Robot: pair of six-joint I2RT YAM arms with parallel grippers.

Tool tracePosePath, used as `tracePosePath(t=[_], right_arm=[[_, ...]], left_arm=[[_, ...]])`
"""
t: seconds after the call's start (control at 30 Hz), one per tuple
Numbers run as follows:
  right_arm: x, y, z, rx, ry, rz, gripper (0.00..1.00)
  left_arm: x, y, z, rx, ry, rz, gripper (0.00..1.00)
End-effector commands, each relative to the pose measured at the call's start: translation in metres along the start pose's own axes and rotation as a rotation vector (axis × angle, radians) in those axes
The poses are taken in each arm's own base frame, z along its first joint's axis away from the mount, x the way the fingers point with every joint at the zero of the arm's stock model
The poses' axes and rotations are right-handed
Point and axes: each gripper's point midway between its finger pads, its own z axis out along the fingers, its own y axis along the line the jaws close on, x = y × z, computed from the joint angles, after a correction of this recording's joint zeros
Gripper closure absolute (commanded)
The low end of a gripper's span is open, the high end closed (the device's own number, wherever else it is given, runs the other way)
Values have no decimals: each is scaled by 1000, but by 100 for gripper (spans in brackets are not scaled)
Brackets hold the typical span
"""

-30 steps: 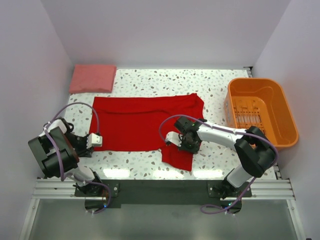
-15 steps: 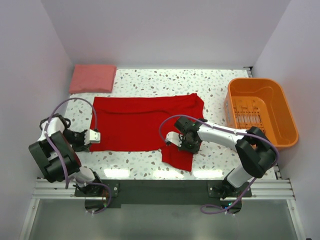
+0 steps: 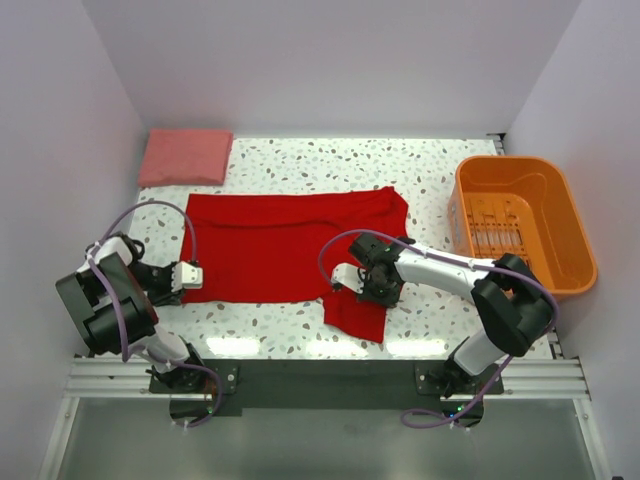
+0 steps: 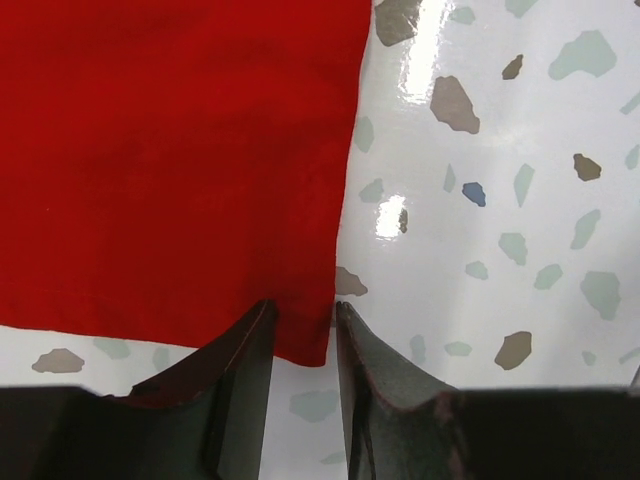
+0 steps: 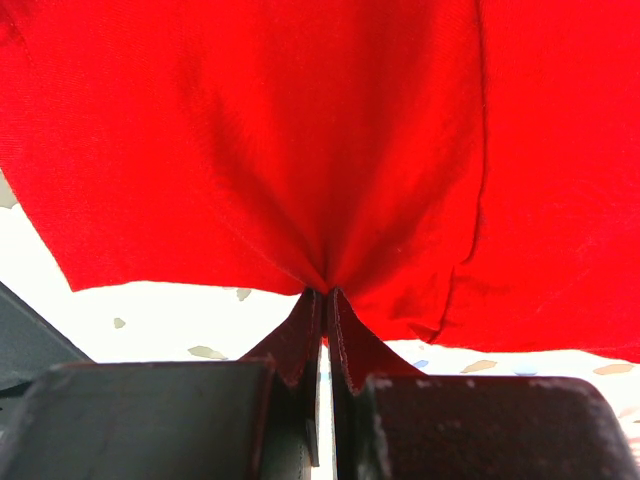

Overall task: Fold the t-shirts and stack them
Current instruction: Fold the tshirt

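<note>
The bright red t-shirt [image 3: 290, 245] lies spread flat mid-table, with a flap hanging toward the near edge at its right. The salmon-pink t-shirt [image 3: 185, 157] sits folded at the back left. My left gripper [image 3: 193, 280] is at the red shirt's near left corner. In the left wrist view its jaws [image 4: 302, 310] stand a little apart, straddling that corner [image 4: 300, 335] without pinching it. My right gripper [image 3: 352, 284] is at the shirt's near right part. In the right wrist view it [image 5: 325, 292] is shut on a gathered pinch of red cloth [image 5: 300, 150].
An orange slatted basket [image 3: 575, 235] stands at the right side of the table. White walls close in the left, back and right. Speckled tabletop [image 3: 300, 165] shows behind the red shirt and along the near edge.
My left arm has shifted slightly back and forth at the shirt's left corner. The right arm and the shirts have stayed put.
</note>
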Motion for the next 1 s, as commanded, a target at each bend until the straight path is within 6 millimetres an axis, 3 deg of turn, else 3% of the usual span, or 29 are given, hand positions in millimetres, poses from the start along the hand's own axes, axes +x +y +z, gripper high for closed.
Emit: tracePosePath(t=[0.0,0.1,0.23,0.4,0.77,0.97], right_arm=[[-3,-1,-9,4,-14,9,100],[-2,0,-9,1,-16,11,100],[-2,4,-11,-9,-28,33,100],[0,12,-22,3,-72,84,100],[0,5,-73,114,-188,40,100],[-4,-2,-83,97,-198,50,100]], left_arm=[[17,2,12,8,52,138,65],[24,-7,18,46,72,136,69],[23,-11,20,57,70,129,86],[12,-9,6,30,54,126,100],[-26,2,-39,-14,-39,131,100],[-35,17,-50,-54,-70,129,100]])
